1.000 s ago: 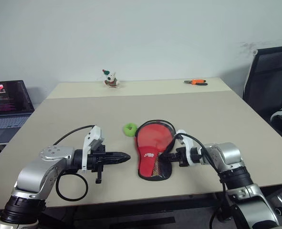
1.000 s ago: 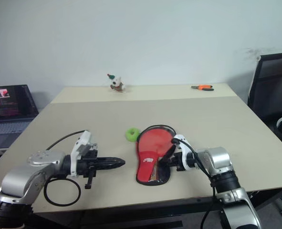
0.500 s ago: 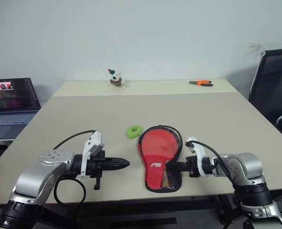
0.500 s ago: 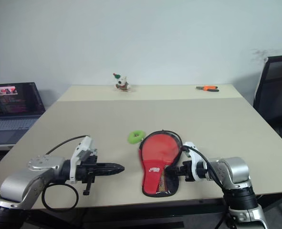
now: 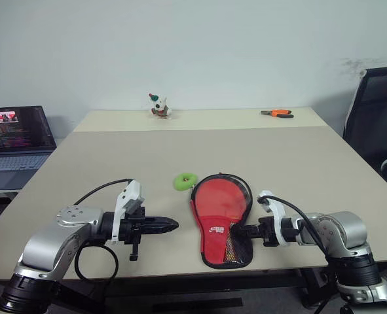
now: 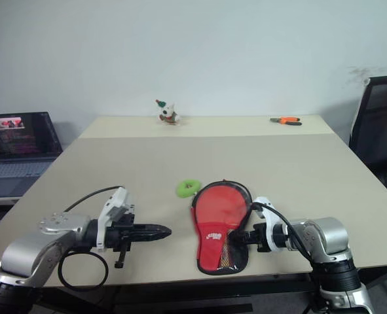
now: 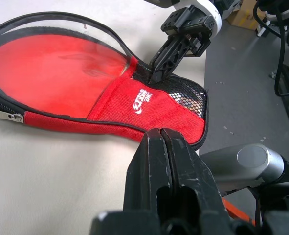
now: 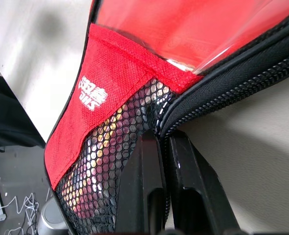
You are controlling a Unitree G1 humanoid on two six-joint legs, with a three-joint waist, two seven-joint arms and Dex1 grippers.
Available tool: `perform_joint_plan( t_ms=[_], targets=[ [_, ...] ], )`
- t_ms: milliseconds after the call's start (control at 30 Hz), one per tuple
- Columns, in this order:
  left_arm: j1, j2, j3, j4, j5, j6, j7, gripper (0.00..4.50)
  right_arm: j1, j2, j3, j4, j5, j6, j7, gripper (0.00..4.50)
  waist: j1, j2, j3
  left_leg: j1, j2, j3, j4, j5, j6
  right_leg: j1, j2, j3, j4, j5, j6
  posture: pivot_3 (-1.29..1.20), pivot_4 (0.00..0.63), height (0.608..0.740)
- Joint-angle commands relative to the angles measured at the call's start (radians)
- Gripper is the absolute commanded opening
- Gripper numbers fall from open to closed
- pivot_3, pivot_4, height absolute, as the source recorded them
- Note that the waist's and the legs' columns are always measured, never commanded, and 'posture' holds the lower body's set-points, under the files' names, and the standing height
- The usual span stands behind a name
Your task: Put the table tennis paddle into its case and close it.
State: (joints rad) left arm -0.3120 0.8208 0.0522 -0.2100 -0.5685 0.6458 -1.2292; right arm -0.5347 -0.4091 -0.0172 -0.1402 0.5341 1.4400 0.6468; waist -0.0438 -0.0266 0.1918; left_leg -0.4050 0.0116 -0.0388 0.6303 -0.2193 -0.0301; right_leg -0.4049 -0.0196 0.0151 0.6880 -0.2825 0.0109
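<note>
You cannot see the paddle's handle: the red cloth and black mesh of the case (image 5: 224, 226) cover it, and only coloured patches show through the mesh. The laptop (image 5: 13, 140), at 9 o'clock of the table (image 5: 200, 150), is cut by the picture's edge, and its screen text is too small to read. The chair (image 5: 376, 118) at 3 o'clock is also cut off. The small toy (image 5: 158, 106) at 12 o'clock is too small for details.

The case (image 7: 149, 105) bears a white logo (Chinese characters and 'DHS').
</note>
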Motion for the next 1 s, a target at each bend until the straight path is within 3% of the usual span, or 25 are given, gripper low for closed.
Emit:
perform_joint_plan(
  t_ms=[33,333,367,467,633,767,1000],
  targets=[
    [-0.014,0.012,0.006,-0.012,-0.001,-0.018,0.003,0.00,-0.004,-0.018,-0.006,-0.005,0.019,0.003,-0.008,0.01,0.001,0.000,0.000,0.000,0.000,0.000,0.000,0.000,0.000,0.000,0.000,0.000,0.000,0.000,0.000,0.00,0.150,0.740],
    [-0.003,0.007,0.007,-0.018,-0.002,-0.021,0.013,0.00,0.016,-0.023,-0.027,-0.051,0.045,0.031,-0.027,0.01,0.003,0.000,0.000,0.000,0.000,0.000,0.000,0.000,0.000,0.000,0.000,0.000,0.000,0.000,0.000,0.00,0.150,0.740],
    [-0.003,0.007,0.007,-0.019,-0.002,-0.021,0.015,0.00,0.020,-0.028,-0.030,-0.063,0.049,0.036,-0.029,0.52,0.003,0.000,0.000,0.000,0.000,0.000,0.000,0.000,0.000,0.000,0.000,0.000,0.000,0.000,0.000,0.00,0.150,0.740],
    [0.003,0.005,0.009,-0.019,-0.002,-0.025,0.023,0.00,0.047,-0.063,-0.024,-0.125,0.067,0.037,-0.027,1.40,0.004,0.000,0.000,0.000,0.000,0.000,0.000,0.000,0.000,0.000,0.000,0.000,-0.001,0.000,0.000,0.00,0.150,0.740],
    [0.015,-0.001,0.011,-0.019,-0.002,-0.029,0.035,0.00,0.103,-0.193,0.093,-0.271,0.052,-0.109,0.037,3.02,0.007,0.000,0.000,-0.001,0.000,-0.001,-0.001,0.000,0.000,0.000,0.000,-0.001,-0.003,0.000,0.000,0.00,0.150,0.740],
    [0.016,-0.011,0.021,-0.011,-0.002,-0.030,0.065,0.00,0.064,-0.325,0.160,-0.283,-0.031,-0.360,0.145,4.46,0.007,0.000,0.000,-0.001,0.001,0.000,-0.001,0.000,0.000,0.001,0.001,-0.001,-0.006,-0.003,0.005,0.00,0.150,0.740],
    [-0.040,-0.043,0.026,0.064,0.014,-0.026,0.152,0.00,-0.061,-0.158,0.058,-0.163,0.027,-0.447,0.099,4.46,0.010,0.000,0.000,-0.001,0.002,0.000,0.000,0.000,0.000,0.001,0.001,-0.001,-0.006,-0.002,0.005,0.00,0.150,0.740]
  ],
)
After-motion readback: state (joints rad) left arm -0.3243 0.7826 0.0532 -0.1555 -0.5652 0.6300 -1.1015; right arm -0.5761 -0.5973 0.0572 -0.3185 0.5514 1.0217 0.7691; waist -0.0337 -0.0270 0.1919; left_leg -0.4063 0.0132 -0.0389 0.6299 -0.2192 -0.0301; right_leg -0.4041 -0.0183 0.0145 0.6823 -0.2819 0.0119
